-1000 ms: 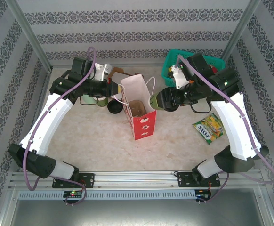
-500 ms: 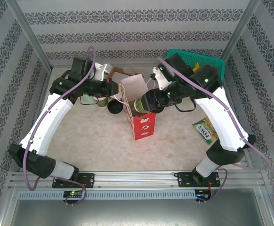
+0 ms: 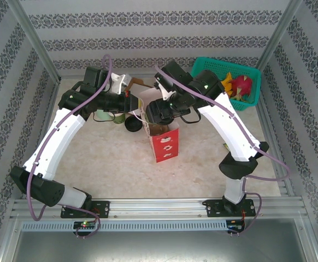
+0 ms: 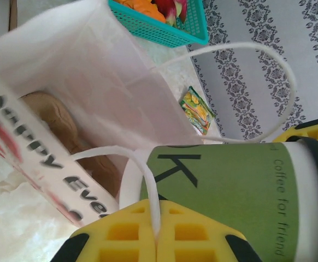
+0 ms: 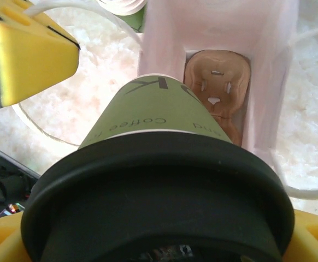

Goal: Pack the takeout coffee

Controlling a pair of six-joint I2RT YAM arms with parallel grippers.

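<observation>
Hovering at the mouth of the paper bag, the coffee cup (image 5: pixel 148 123) sat clamped in the right gripper (image 3: pixel 160 113), whose yellow fingers were closed on it just under the black lid (image 5: pixel 159 196). Its long axis ran along the gripper's reach: base leading and aimed down into the bag (image 3: pixel 164 146), lid back toward the wrist. It looked tilted, though how much it leaned I could not tell. Straight beyond the base, on the bag's floor, lay the brown cup carrier (image 5: pixel 218 82). The left gripper (image 4: pixel 157 240), on the left side of the bag, was pinched shut on one white handle (image 4: pixel 146 169), which held that wall pulled outward. To lower the cup well, I judged it should first be brought level at the base and centred between the thin walls so it did not snag the paper. It should then sink slowly until it seated in the carrier. The grip ought to stay on until the base was borne, since a drop could tip the cup and spill it.
</observation>
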